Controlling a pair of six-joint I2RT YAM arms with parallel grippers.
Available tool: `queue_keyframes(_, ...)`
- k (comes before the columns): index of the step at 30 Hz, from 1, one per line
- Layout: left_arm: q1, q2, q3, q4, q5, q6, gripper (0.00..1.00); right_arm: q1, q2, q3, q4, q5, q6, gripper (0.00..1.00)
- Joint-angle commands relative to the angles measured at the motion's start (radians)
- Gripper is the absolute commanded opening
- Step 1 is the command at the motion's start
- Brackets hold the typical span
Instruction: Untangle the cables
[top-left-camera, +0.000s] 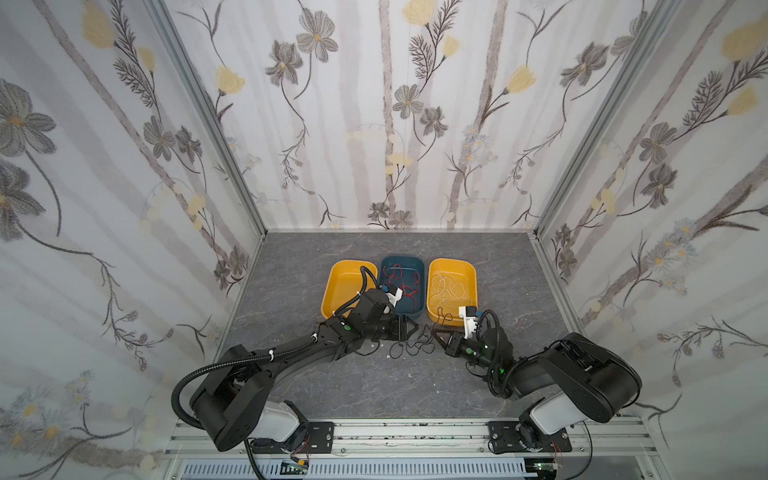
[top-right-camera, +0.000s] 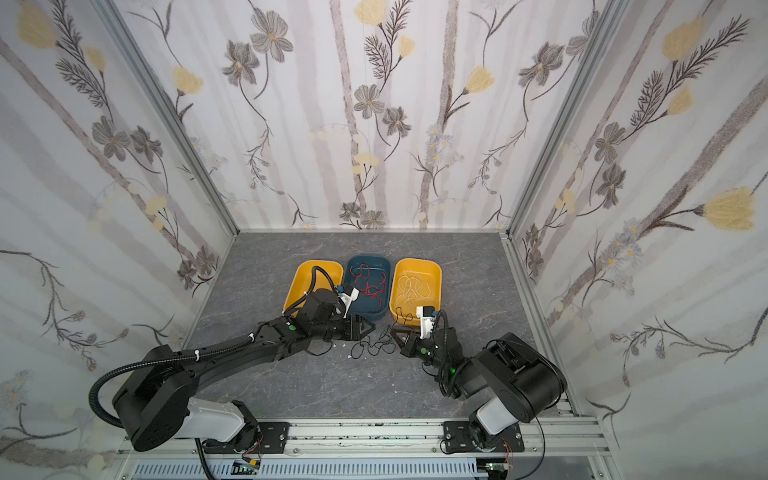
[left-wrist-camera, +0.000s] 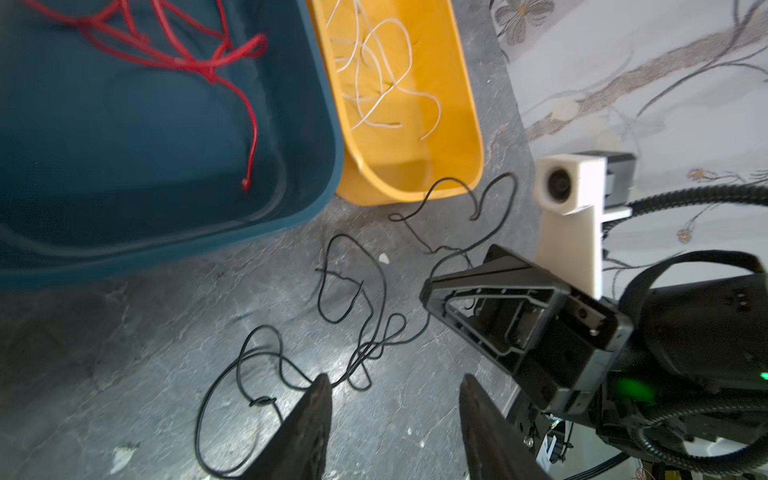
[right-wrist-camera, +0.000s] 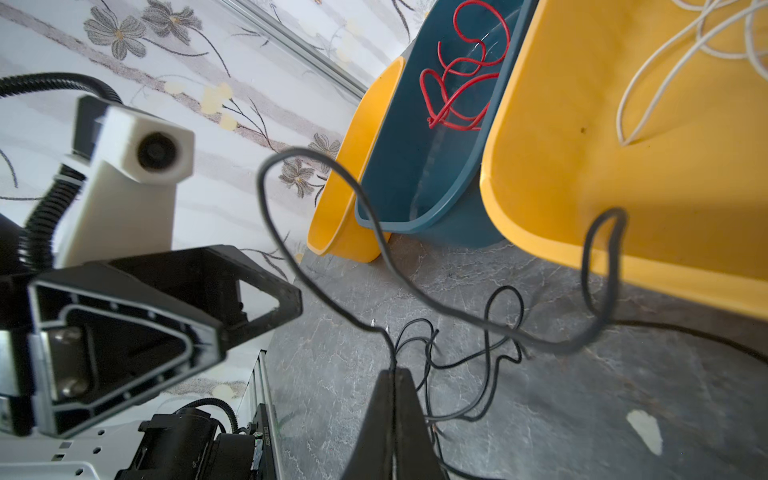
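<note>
The right pincer (right-wrist-camera: 395, 376) is pressed together on a strand of the black cables (right-wrist-camera: 500, 332). From its tip the strand rises in a wide loop, then hooks over the near rim of the yellow tray (right-wrist-camera: 582, 174) just beyond it. The left pincer (left-wrist-camera: 395, 415) has its jaws apart, low over the grey surface (top-left-camera: 374, 386), and clamps nothing. One black strand passes right beside one of its fingers (left-wrist-camera: 316, 411). In both top views the two pincers point at each other, tips near but apart. The rest of the black tangle lies in loose loops on the surface between them and on their near side. Beyond the left pincer sits the blue tray (left-wrist-camera: 166, 232) with the red cables (left-wrist-camera: 210, 72) curled inside. The white cables (left-wrist-camera: 374, 75) lie in the yellow tray next to it, beyond the right pincer. A second yellow tray (top-left-camera: 338, 291) sits on the blue tray's other side, partly under the left arm.
</note>
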Motion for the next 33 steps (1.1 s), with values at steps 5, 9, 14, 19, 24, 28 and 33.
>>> queue_keyframes(5, 0.0, 0.119, -0.023, 0.129, 0.078, -0.031, 0.54, 0.006, 0.026, -0.005, 0.15, -0.03, 0.02, 0.0)
queue_keyframes(9, -0.01, 0.186, -0.028, 0.204, 0.107, -0.042, 0.54, 0.013, 0.007, -0.012, 0.153, -0.023, 0.023, 0.0)
queue_keyframes(14, -0.023, 0.254, -0.029, 0.26, 0.121, -0.055, 0.48, 0.019, -0.013, -0.016, 0.129, -0.01, 0.019, 0.0)
queue_keyframes(19, -0.023, 0.248, -0.037, 0.228, 0.087, -0.041, 0.28, 0.018, -0.049, -0.021, 0.065, 0.03, 0.008, 0.0)
queue_keyframes(24, -0.023, 0.19, -0.065, 0.18, 0.032, -0.022, 0.11, 0.018, -0.18, -0.016, -0.118, 0.121, -0.045, 0.0)
queue_keyframes(28, -0.015, 0.163, -0.079, 0.149, 0.008, -0.017, 0.1, 0.02, -0.304, -0.006, -0.289, 0.2, -0.09, 0.0)
queue_keyframes(33, -0.011, 0.134, -0.093, 0.125, -0.014, -0.016, 0.1, 0.018, -0.461, 0.027, -0.546, 0.315, -0.154, 0.0)
